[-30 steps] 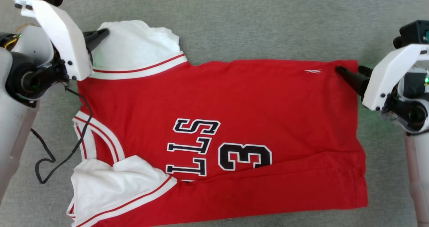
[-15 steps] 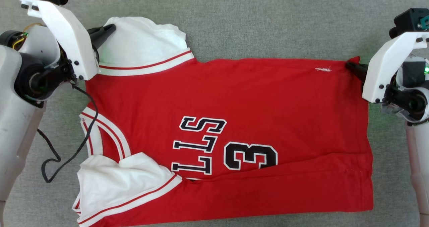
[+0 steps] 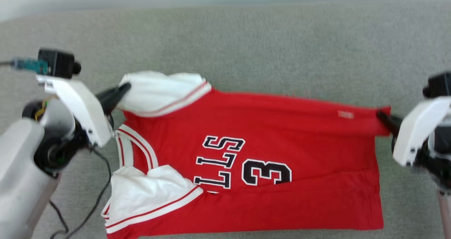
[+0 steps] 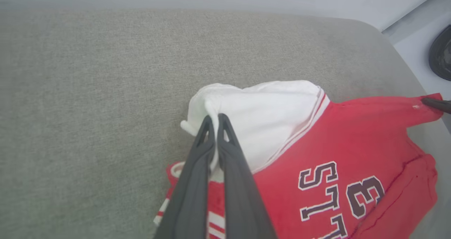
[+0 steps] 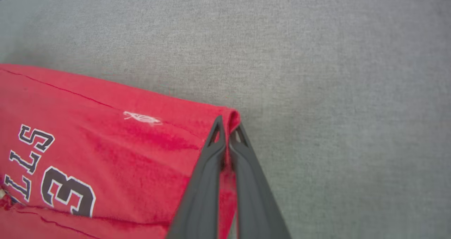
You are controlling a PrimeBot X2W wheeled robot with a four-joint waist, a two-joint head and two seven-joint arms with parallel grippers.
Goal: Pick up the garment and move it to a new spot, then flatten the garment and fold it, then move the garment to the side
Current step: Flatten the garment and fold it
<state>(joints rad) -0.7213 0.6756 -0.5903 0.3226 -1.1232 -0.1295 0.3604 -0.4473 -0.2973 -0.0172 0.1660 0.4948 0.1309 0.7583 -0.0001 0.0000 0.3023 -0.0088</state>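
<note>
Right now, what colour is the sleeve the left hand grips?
The sleeve in the left hand is plain white; clearest in the left wrist view.

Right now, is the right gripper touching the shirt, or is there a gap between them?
Touching. The right wrist view shows the right gripper shut on a red corner of the shirt, with cloth pinched between its fingers.

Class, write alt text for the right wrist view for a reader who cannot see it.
The right claw is shut on a corner of a red jersey-style garment with black lettering, over a grey fabric surface.
</note>
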